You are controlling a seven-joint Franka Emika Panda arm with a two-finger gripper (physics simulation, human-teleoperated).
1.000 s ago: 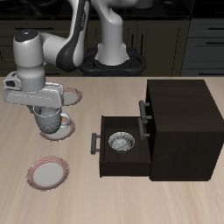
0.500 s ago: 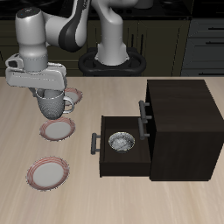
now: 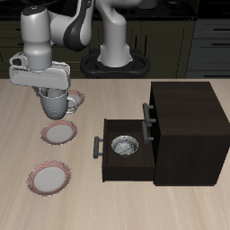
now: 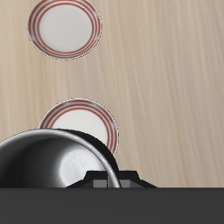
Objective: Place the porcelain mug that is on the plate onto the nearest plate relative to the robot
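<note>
Your gripper (image 3: 52, 92) is clamped on the mug (image 3: 57, 105), holding it in the air above the table (image 3: 108, 202). Below it lies the middle plate (image 3: 60, 133); another plate (image 3: 50, 177) lies nearer the front edge. Beside them a cabinet (image 3: 184, 126) has its drawer (image 3: 124, 148) open.

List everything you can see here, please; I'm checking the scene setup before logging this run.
porcelain mug: one, grey-white, lifted off the table in the pincer, above the plates
plates: three, white with red rims; one just below the mug, one nearer the table's front edge, one farther back, partly hidden by the mug
cabinet: one, dark, bottom drawer open
bowl: one, grey, in the drawer
table: one, light wood
pincer: one, shut on the mug
</note>
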